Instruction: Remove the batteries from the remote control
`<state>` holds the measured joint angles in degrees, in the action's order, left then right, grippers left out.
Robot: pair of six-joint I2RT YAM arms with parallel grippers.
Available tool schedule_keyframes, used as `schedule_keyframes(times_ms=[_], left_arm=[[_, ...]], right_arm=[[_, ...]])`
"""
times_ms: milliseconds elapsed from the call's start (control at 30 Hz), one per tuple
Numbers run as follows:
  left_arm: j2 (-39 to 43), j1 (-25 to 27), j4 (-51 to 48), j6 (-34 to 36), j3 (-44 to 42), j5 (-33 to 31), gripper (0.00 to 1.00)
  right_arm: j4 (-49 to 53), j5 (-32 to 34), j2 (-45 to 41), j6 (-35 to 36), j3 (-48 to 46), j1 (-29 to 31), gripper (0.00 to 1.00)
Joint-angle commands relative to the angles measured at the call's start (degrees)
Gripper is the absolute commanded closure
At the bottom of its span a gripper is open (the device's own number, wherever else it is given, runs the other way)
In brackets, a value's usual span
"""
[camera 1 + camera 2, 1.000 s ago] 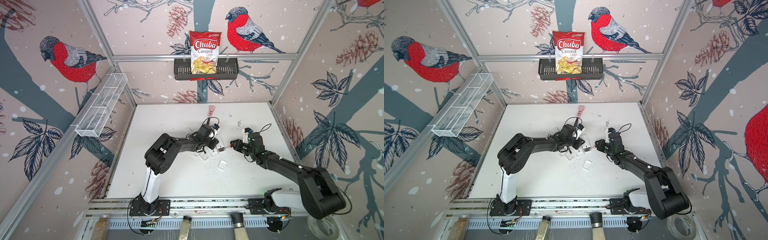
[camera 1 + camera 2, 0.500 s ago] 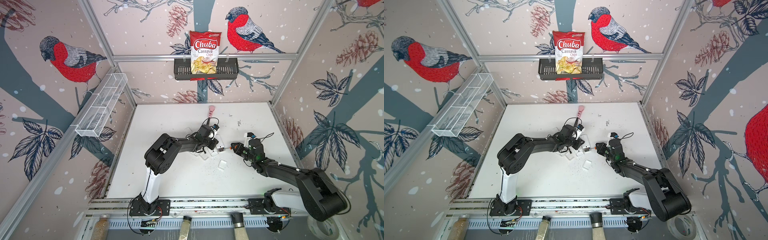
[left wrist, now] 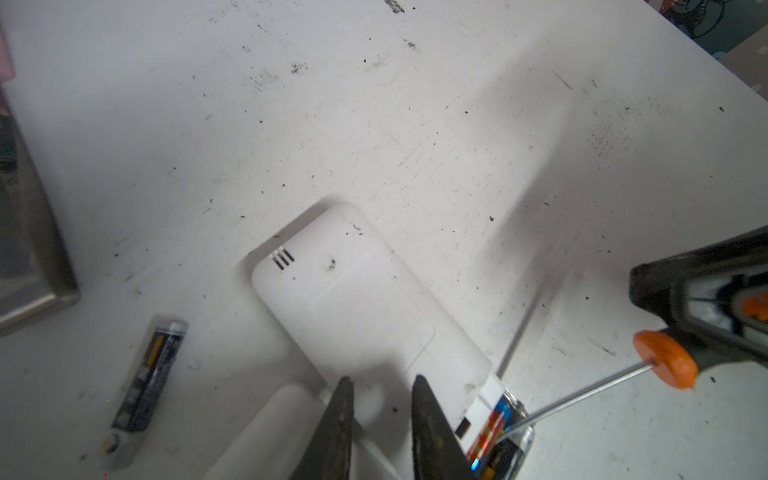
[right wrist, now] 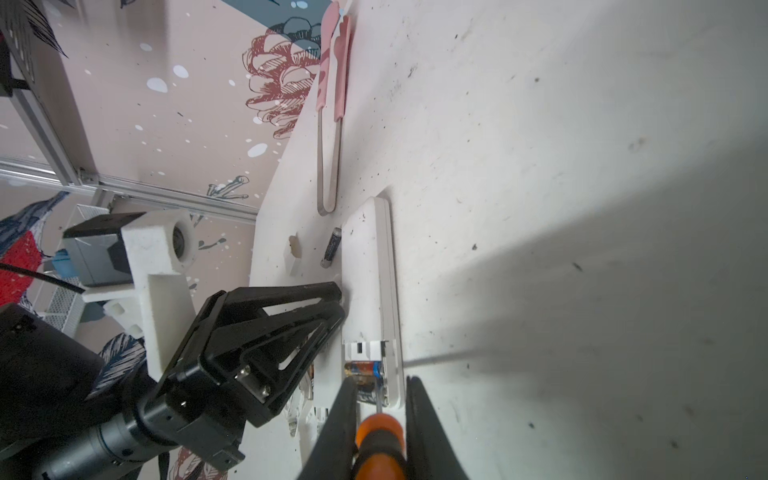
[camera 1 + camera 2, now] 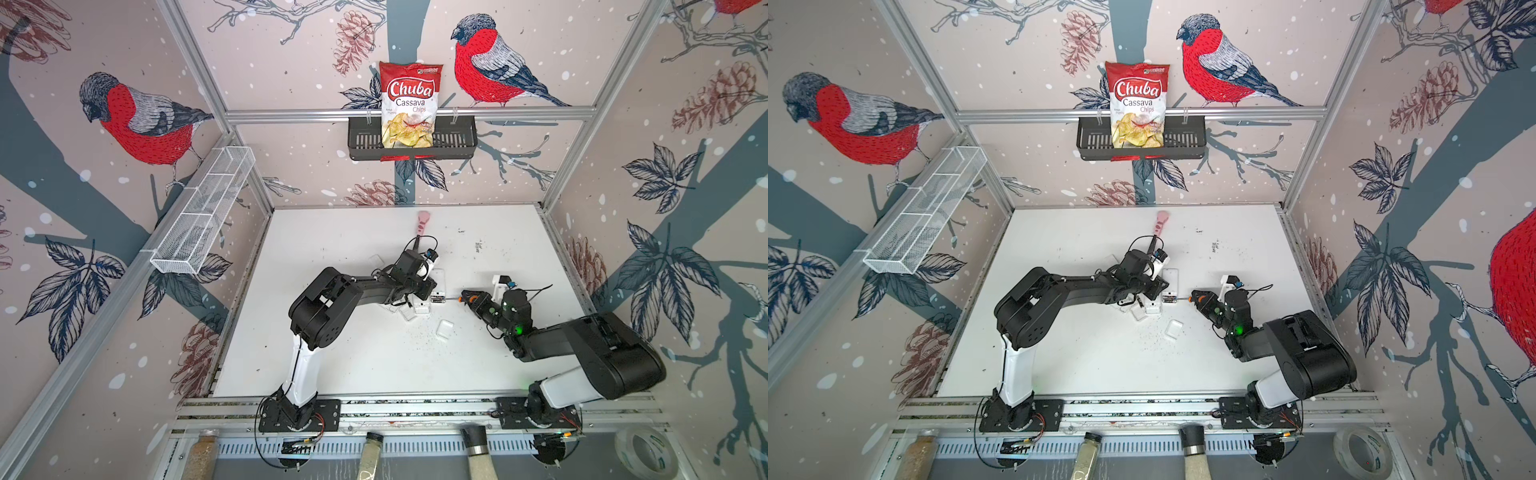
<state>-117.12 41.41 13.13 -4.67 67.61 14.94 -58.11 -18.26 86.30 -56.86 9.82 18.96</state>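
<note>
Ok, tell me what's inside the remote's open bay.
Two batteries, one blue and orange, one black and orange, lie side by side in the bay of the remote, with the screwdriver tip reaching in. The right gripper is off to the side.

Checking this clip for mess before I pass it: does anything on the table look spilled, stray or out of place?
Yes: dark specks are scattered across the white table, thickest near a small white cover. One battery lies loose beside the remote control. Nothing looks damaged.
</note>
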Motion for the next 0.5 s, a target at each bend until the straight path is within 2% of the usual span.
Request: schedule_keyframes(times_ms=[0, 200, 367, 467], left_arm=[[0.4, 0.2, 0.5, -0.4, 0.0, 0.5, 0.75], [0.1, 0.2, 0.5, -0.3, 0.2, 0.6, 0.75], [0.1, 0.2, 0.4, -0.3, 0.4, 0.6, 0.75], [0.1, 0.2, 0.1, -0.1, 0.5, 0.6, 0.76]], right_arm=[[-2.0, -2.0, 0.0, -1.1, -0.7, -0.7, 1.00], [-2.5, -2.8, -2.4, -1.1, -0.4, -1.5, 1.00], [-4.9, -4.7, -1.2, -1.8, -0.2, -2.1, 1.00], [-2.0, -5.5, -1.1, -0.8, 0.8, -2.2, 1.00]])
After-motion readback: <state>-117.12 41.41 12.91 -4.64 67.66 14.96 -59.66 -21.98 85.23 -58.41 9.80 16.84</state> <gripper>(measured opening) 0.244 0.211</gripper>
